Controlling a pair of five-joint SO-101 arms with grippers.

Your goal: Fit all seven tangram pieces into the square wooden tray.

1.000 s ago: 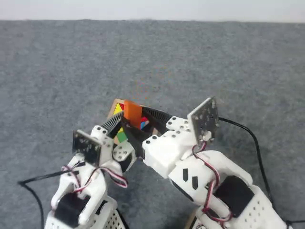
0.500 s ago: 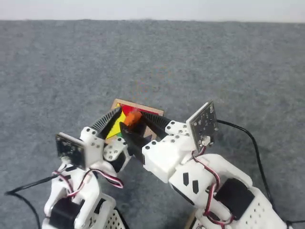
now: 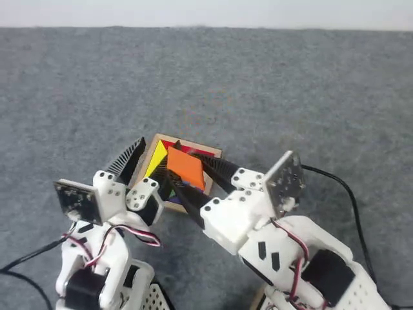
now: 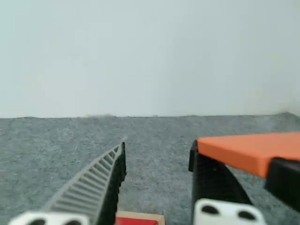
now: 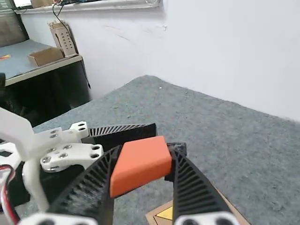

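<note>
Where the grey, felt-like table (image 3: 290, 90) is seen from above, its near part is covered by the two arms, the bigger-looking right arm (image 3: 258, 219) and the left arm (image 3: 103, 219), both directed to the square wooden tray (image 3: 201, 148) between them. A yellow piece (image 3: 157, 166) is laid in the tray on the side of the left arm, and a red piece (image 4: 133, 221) is seen at the tray's far edge; the other pieces inside are mostly hidden by the fingers. The right gripper (image 5: 144, 152) is closed on the orange piece (image 3: 187, 169), which is clamped between both ribbed fingers and held raised over the tray, not lying in it. The left gripper (image 4: 158, 150) is spread wide, and nothing is held between its fingers; one finger is placed outside the tray's left corner, the other is just beside the orange piece. Whether this second finger is touched by the orange piece cannot be told.
</note>
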